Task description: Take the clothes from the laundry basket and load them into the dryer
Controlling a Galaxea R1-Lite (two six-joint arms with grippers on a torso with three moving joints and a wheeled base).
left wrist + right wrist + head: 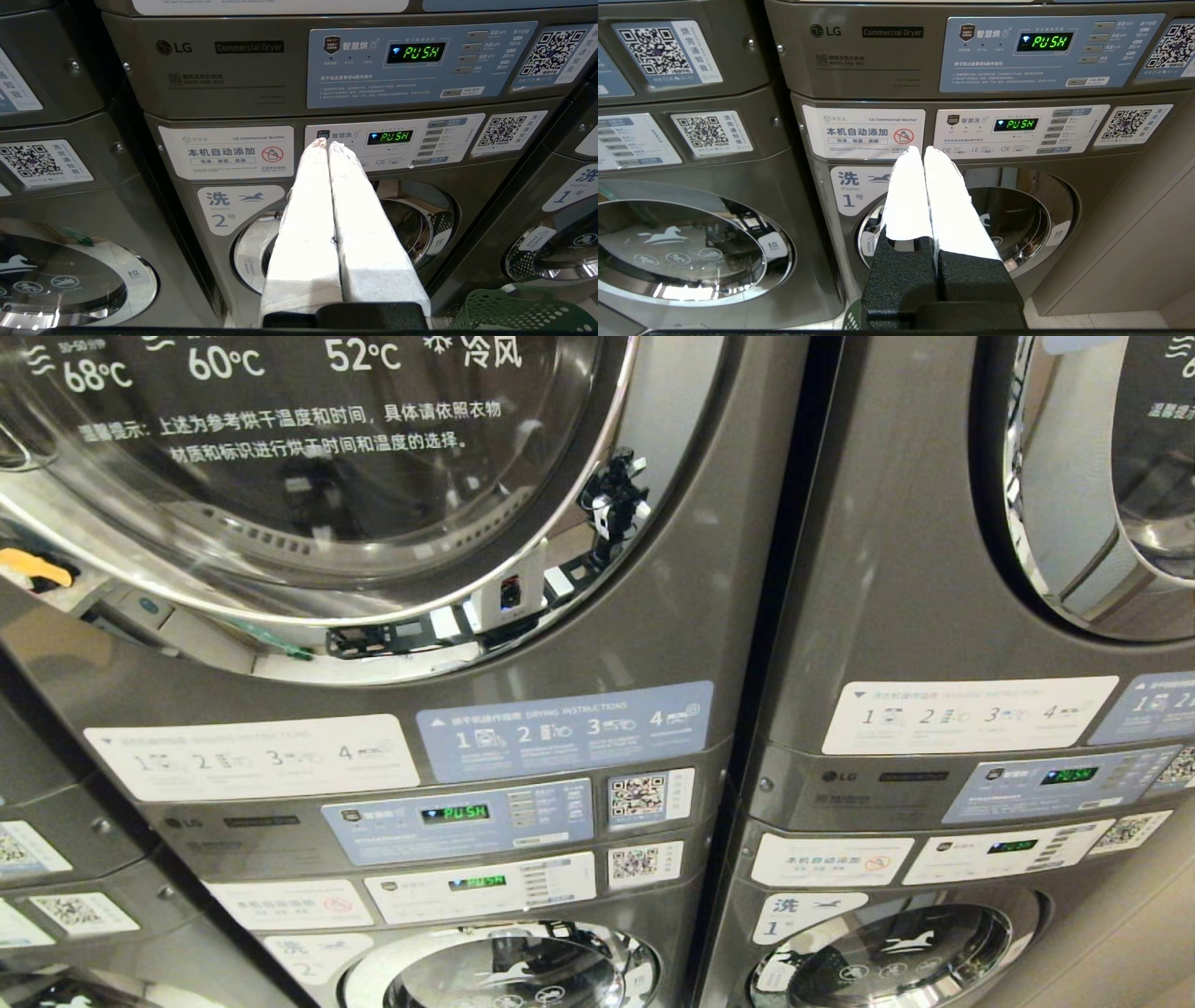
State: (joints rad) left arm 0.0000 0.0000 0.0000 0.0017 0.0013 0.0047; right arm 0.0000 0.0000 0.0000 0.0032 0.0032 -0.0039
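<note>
Both grippers are pinched together with nothing between them. Left gripper (pixel 327 143) has its two white-wrapped fingers (pixel 308 219) pressed tip to tip, hanging in front of the stack whose washer (pixel 336 233) is marked 2. Right gripper (pixel 922 150) looks the same, white fingers (pixel 952 200) touching along their length on black bases, and it sits in front of the stack on the right, the one with the washer (pixel 971 219) marked 1. Neither one touches a machine, and neither shows up in the head view.

Basket (pixel 523 310): only a piece of it is visible, green with lattice holes, down on the floor near the robot, to the right of the left gripper and below the gap between the two stacks. A tiny green sliver (pixel 852 319) of it also peeks out beside the right gripper's base. Can't see any clothes from these angles, since the inside of the basket is out of sight.

Head view is aimed higher up, at the dryer doors. Left dryer door (pixel 308 476) is a big round glass one with a chrome ring, temperatures printed on it, and it looks closed. Right dryer door (pixel 1102 485) is only partly in frame. Under each door there's a strip of numbered instruction stickers (pixel 565 730), then panels with green PUSH displays (pixel 455 813) and QR codes (pixel 639 795). Both washer doors lower down look closed too.
</note>
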